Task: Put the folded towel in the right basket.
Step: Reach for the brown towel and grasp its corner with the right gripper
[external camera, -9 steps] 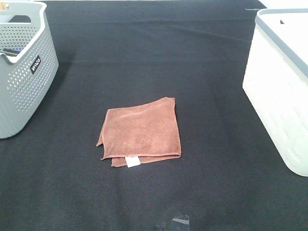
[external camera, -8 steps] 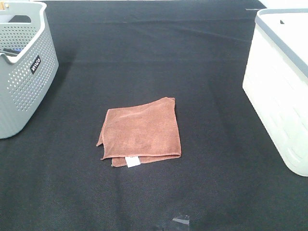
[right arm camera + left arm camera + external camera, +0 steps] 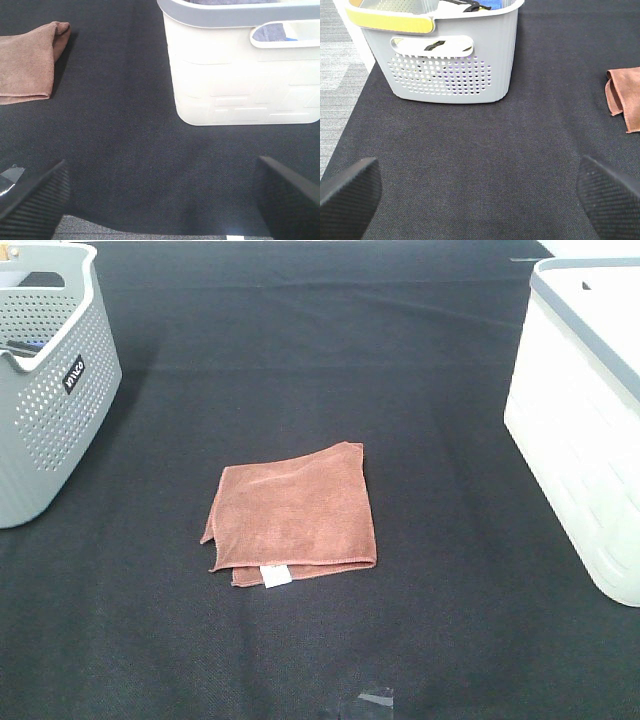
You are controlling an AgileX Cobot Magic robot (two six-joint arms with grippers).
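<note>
In the high view, the folded towel is seen lying flat on the black mat, just below the centre of the frame. Its white tag is at its lower edge. The white basket is cut off by the right edge, well apart from the towel, with a broad strip of mat between them. The grey basket is set at the upper left.

In the left wrist view, the left gripper is held wide open over the mat with nothing in it. The grey basket is seen ahead, well apart from a corner of the towel.

In the right wrist view, the right gripper is likewise spread wide and holds nothing. The towel and the white basket are seen apart, with mat between them.
</note>
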